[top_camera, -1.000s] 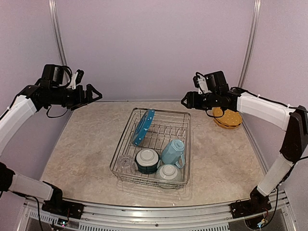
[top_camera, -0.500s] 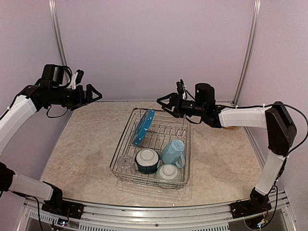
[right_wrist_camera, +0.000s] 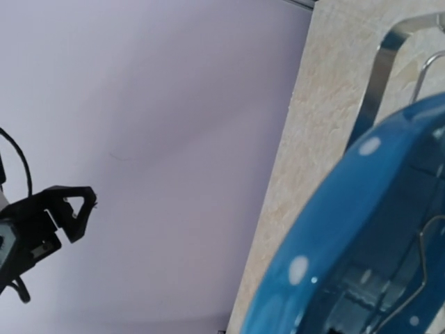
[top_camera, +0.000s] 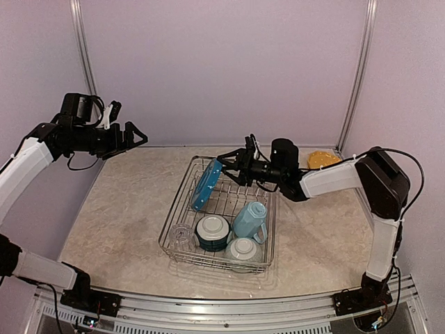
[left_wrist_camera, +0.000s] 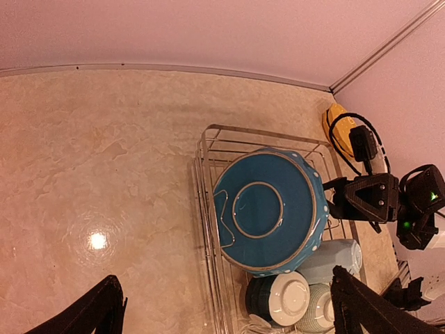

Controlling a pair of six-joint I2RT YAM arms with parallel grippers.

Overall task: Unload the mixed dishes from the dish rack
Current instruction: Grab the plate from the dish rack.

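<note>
The dish rack [top_camera: 272, 209] stands mid-table. A blue plate [top_camera: 207, 183] stands upright at its far left. At the near end sit a light blue mug [top_camera: 249, 219], two bowls [top_camera: 212, 232] [top_camera: 243, 249] and a clear glass [top_camera: 182, 238]. The yellow-orange plates [top_camera: 321, 159] lie stacked at the far right of the table. My right gripper [top_camera: 222, 168] is open at the blue plate's top rim, the jaws closing on it. My left gripper [top_camera: 135, 138] is open and empty, high at the far left. The left wrist view shows the plate's underside [left_wrist_camera: 268, 209].
The rack's wire rim [left_wrist_camera: 201, 209] and its upright prongs surround the dishes. The mug [left_wrist_camera: 334, 257] and a bowl [left_wrist_camera: 288, 298] lie just below the plate. The right wrist view shows the plate's rim [right_wrist_camera: 361, 243] at its lower right. The back wall is close behind.
My right arm has swung left from over the yellow-orange plates to the blue plate in the rack. The left arm has not moved.
</note>
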